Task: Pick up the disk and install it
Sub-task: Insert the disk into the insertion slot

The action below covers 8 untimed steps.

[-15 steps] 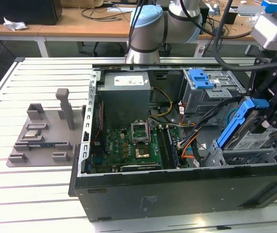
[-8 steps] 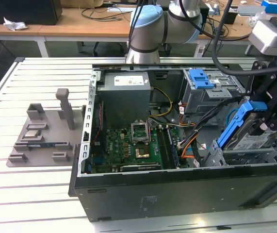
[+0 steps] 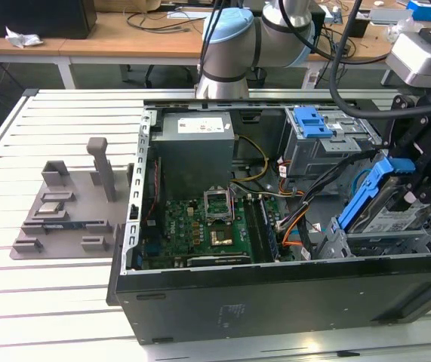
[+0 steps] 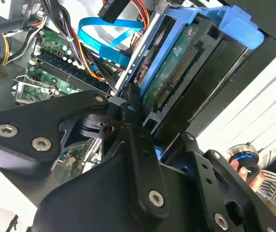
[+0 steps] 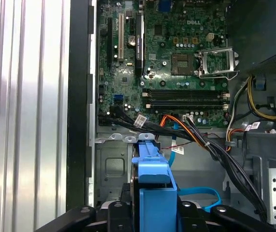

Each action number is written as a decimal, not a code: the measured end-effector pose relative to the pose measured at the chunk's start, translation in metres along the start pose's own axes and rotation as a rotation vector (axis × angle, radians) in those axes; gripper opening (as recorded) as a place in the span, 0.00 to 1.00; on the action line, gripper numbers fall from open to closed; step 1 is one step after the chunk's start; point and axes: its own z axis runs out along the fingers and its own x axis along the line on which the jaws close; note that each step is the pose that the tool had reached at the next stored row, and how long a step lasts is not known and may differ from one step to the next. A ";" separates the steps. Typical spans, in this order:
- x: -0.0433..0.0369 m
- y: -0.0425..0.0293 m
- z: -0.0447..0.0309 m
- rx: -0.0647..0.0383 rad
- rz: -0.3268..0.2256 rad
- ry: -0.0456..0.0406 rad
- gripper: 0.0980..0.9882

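Exterior view: one disk (image 3: 387,213) in one pincer (image 3: 411,190), over one case (image 3: 275,298).

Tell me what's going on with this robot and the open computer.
The arm's gripper is shut on the disk, a silver drive in a blue carrier. It holds the disk tilted over the grey drive cage at the exterior view's right end of the open computer case. The disk is not yet seated in that cage. The motherboard lies exposed inside the case beside it.
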 end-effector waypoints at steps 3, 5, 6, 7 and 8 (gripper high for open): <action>0.0000 0.0000 0.0002 0.000 0.000 -0.0002 0.38; 0.0000 0.0000 0.0002 0.000 0.000 -0.0002 0.37; 0.0000 0.0000 0.0002 0.000 0.000 -0.0001 0.37; 0.0000 0.0000 0.0002 0.000 0.000 -0.0001 0.30; 0.0000 0.0000 0.0002 0.000 0.000 -0.0001 0.22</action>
